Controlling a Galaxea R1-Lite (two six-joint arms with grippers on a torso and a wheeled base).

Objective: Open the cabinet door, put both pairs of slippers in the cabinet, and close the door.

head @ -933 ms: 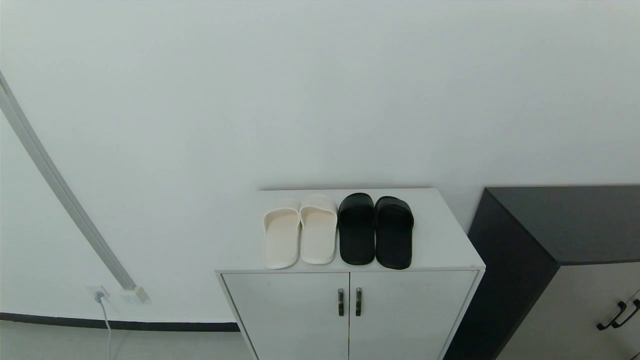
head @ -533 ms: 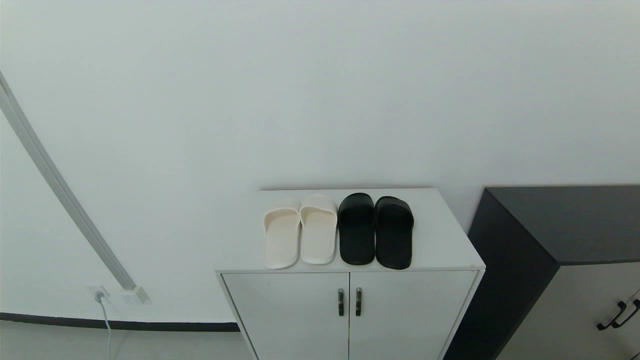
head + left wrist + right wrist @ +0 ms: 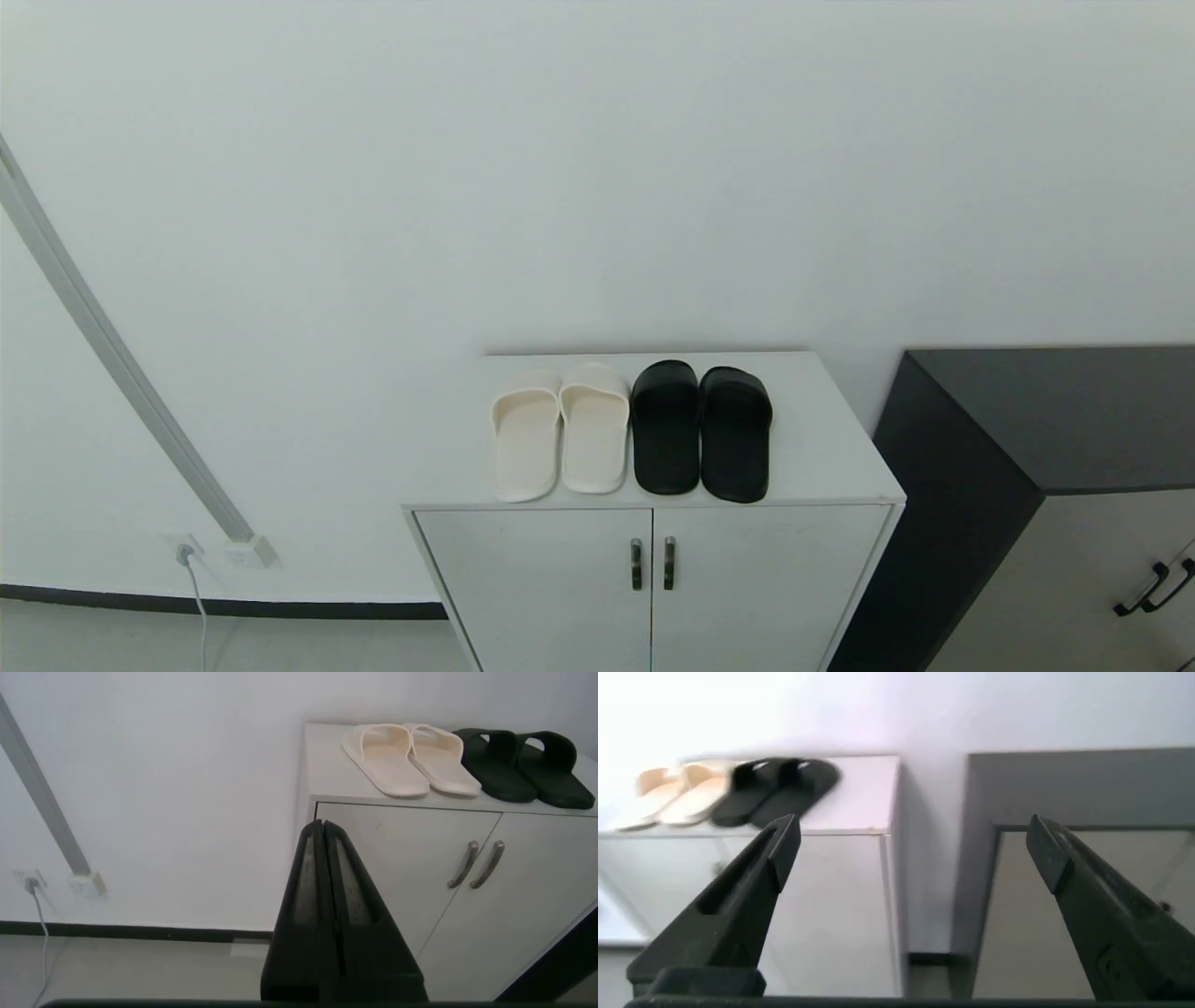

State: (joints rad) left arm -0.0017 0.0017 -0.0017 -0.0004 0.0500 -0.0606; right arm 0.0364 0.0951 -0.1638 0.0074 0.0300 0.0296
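A cream pair of slippers (image 3: 558,432) and a black pair of slippers (image 3: 701,430) lie side by side on top of a white cabinet (image 3: 812,439). Both its doors are closed, with two metal handles (image 3: 652,563) at the middle seam. In the left wrist view my left gripper (image 3: 324,831) is shut with nothing in it, some way in front of the cabinet's left door (image 3: 392,873); the slippers (image 3: 411,756) lie beyond. In the right wrist view my right gripper (image 3: 910,845) stands open and empty, off the cabinet's right corner (image 3: 878,826).
A dark cabinet (image 3: 1027,439) with black handles (image 3: 1153,588) stands close on the right of the white one. On the left a wall socket with a plugged cable (image 3: 187,555) and a slanted conduit (image 3: 112,355) run along the wall.
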